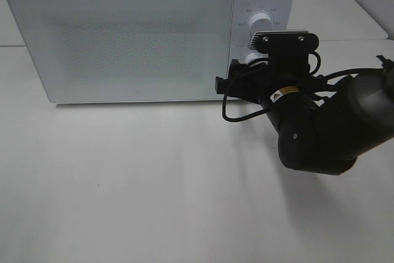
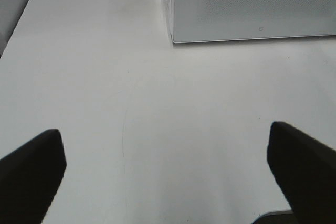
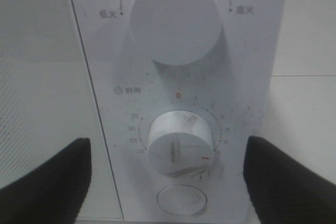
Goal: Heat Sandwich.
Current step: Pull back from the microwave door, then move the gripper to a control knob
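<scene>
The white microwave [image 1: 129, 35] stands at the back of the table with its door closed. The sandwich is out of view. My right gripper [image 3: 165, 144] is open and faces the control panel, one finger on each side of the lower timer knob [image 3: 178, 142] and clear of it. That knob's red mark points to the lower right, away from the 0 above it. The upper power knob [image 3: 176, 17] has its red mark straight up. My left gripper [image 2: 164, 132] hangs open over bare table with nothing between its fingers.
My right arm [image 1: 320, 127] reaches in from the right, in front of the panel. A round button [image 3: 182, 200] sits below the timer knob. The white table [image 1: 154, 183] spreads out in front of the microwave; its corner [image 2: 252, 9] shows in the left wrist view.
</scene>
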Controlling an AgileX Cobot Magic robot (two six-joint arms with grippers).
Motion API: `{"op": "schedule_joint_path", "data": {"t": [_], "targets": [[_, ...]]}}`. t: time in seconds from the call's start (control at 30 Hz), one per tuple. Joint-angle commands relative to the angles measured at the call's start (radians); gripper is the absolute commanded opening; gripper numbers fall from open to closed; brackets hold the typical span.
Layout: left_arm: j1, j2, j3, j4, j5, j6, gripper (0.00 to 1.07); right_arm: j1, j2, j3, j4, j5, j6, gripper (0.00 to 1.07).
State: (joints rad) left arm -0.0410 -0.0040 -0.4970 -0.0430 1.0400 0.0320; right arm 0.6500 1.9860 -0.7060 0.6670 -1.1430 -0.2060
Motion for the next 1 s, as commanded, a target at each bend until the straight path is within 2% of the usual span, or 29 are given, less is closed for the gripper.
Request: {"op": "schedule_joint_path", "data": {"t": [0.03,0.3,0.67,0.8,0.83,0.87,0.97,1.0], "targets": [[0.001,-0.027,0.004,-0.003,-0.010,0.004,1.03,-0.011,0.027,-0.038,-0.007,0.007,0.004,0.76],[0.001,-0.027,0.004,-0.003,-0.010,0.004,1.03,-0.035,0.083,-0.099,-0.017,0.023,0.004,0.76],[0.001,-0.027,0.004,-0.003,-0.010,0.004,1.03,-0.035,0.088,-0.103,-0.018,-0.001,-0.004,0.73],[0.001,-0.027,0.004,-0.003,-0.010,0.004,1.03,-0.035,0.088,-0.103,-0.015,-0.001,-0.004,0.62],[0.001,-0.027,0.004,-0.003,-0.010,0.004,1.03,-0.035,0.088,-0.103,-0.007,-0.004,-0.004,0.52],[0.001,-0.027,0.004,-0.003,-0.010,0.004,1.03,-0.035,0.088,-0.103,-0.007,-0.004,-0.004,0.52],[0.001,-0.027,0.004,-0.003,-0.010,0.004,1.03,-0.035,0.088,-0.103,0.002,-0.017,-0.004,0.33],[0.001,-0.027,0.004,-0.003,-0.010,0.004,1.03,-0.035,0.088,-0.103,0.002,-0.030,-0.015,0.22]]}}
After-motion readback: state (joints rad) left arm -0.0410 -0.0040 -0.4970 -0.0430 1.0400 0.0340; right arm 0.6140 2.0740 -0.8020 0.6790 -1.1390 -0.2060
